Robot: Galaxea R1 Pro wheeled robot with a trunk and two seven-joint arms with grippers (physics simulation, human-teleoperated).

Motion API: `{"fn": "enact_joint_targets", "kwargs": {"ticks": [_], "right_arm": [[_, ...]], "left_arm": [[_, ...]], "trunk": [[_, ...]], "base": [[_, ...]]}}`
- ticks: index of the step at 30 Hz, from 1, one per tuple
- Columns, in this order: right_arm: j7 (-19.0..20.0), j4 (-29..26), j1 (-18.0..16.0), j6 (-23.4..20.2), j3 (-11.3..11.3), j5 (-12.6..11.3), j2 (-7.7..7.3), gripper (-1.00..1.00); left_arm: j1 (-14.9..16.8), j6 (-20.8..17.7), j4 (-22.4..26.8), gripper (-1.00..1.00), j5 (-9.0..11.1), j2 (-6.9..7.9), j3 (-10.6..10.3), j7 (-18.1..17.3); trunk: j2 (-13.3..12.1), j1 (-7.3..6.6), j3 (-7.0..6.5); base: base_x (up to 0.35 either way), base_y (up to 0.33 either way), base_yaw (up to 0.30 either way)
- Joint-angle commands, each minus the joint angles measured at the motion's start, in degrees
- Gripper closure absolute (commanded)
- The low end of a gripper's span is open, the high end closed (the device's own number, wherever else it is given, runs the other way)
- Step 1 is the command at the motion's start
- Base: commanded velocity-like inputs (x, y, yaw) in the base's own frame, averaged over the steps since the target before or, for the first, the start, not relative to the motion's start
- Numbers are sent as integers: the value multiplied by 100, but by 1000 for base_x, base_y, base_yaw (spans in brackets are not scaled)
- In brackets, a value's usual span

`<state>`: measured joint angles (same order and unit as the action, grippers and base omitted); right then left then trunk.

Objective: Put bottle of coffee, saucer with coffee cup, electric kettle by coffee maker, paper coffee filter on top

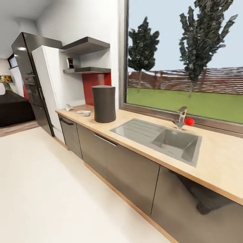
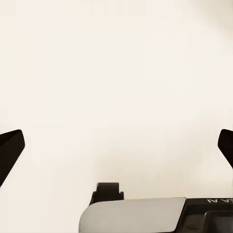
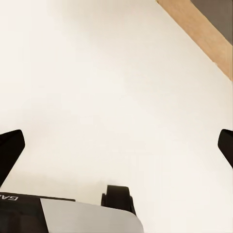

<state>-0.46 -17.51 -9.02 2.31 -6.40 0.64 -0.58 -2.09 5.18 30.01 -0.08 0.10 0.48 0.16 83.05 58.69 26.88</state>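
Left wrist view, left fingers (image 2: 10, 150) spread wide over pale floor (image 2: 116, 73), right fingers (image 3: 10, 150) likewise spread

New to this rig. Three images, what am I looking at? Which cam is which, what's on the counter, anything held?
These are simulator renders from a wheeled two-armed robot. The large picture comes from its head camera, facing a light wooden kitchen countertop. On it stand a tall dark cylindrical coffee maker, a small white cup beside a white saucer, a folded white paper piece, and an inset steel sink with a tap. A small dark bottle sits on the grey wall shelf. The other two pictures come from wrist cameras, looking down at pale floor. The left gripper and right gripper are both open, holding nothing.
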Motion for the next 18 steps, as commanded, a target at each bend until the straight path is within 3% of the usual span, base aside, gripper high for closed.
{"fn": "enact_joint_targets", "kwargs": {"ticks": [1,14,18], "right_arm": [[-5,5,-4,15,-27,7,-4,-100],[-4,6,-4,13,-26,7,-4,-100],[9,3,-5,4,-22,2,-10,-100]], "left_arm": [[-2,10,6,-100,-1,-1,5,2],[-2,10,7,-100,-1,-1,5,2],[-2,10,7,-100,-1,-1,5,2]], "trunk": [[2,4,5],[2,4,5],[2,4,5]], "base": [[297,156,272],[269,207,271],[266,211,151]]}}
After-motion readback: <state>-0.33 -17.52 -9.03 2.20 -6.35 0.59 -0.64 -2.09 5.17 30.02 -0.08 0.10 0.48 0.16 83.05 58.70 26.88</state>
